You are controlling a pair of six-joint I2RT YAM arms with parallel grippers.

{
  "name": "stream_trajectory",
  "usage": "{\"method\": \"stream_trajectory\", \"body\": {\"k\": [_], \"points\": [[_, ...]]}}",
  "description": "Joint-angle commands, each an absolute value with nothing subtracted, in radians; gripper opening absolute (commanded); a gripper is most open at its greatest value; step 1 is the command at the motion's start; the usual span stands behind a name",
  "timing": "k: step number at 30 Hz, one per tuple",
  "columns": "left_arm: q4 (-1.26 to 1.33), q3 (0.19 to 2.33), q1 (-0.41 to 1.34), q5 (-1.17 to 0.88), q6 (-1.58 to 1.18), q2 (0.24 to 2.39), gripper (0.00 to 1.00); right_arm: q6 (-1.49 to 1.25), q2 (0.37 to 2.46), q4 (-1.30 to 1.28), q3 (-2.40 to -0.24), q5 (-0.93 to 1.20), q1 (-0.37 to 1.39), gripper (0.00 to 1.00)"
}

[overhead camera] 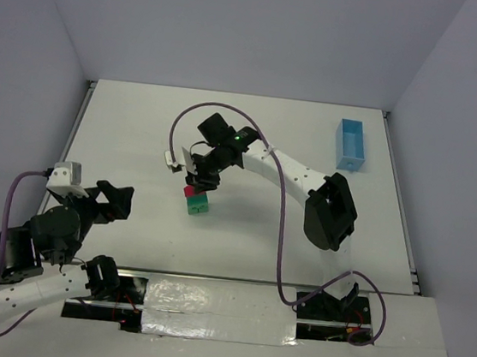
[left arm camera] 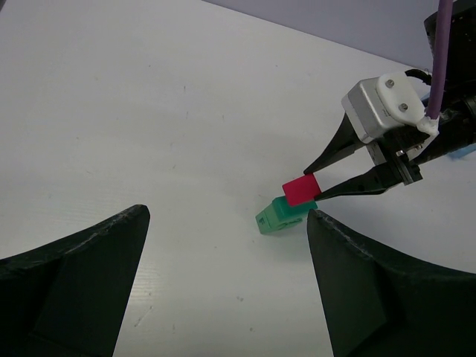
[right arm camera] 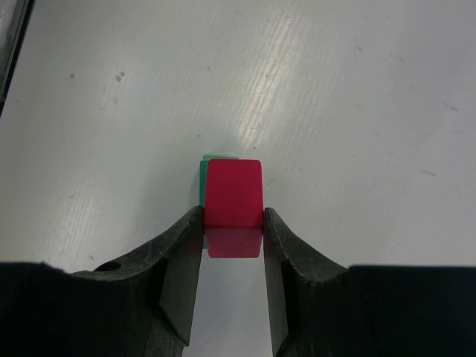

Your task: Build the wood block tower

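Right end effector (right arm camera: 233, 227) pinches the red roof block (right arm camera: 233, 190) right over the green blocks (left arm camera: 277, 217): capping step, I'd say, gentle release next.

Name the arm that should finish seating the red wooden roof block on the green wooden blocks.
Right. The right gripper is shut on the red wooden block, directly over the green wooden blocks; the left gripper is open, empty, standing apart.
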State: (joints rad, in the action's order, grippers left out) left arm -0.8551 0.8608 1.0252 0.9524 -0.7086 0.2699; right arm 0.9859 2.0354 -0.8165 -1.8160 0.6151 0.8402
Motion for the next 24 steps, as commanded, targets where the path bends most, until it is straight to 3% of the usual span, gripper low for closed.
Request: {"method": "stream_trajectory", "body": {"k": [1,24], "points": [[-0.813,0.856,1.023,0.95,-0.687,0.265,0.99,0.969,2.017,-0.805,-1.819,0.615,0.847,0.04],[-0.795,0.85,1.023,0.916,-0.666,0.279,0.98,0.98,2.022,-0.815,-1.789,0.627,0.845,0.14]]}}
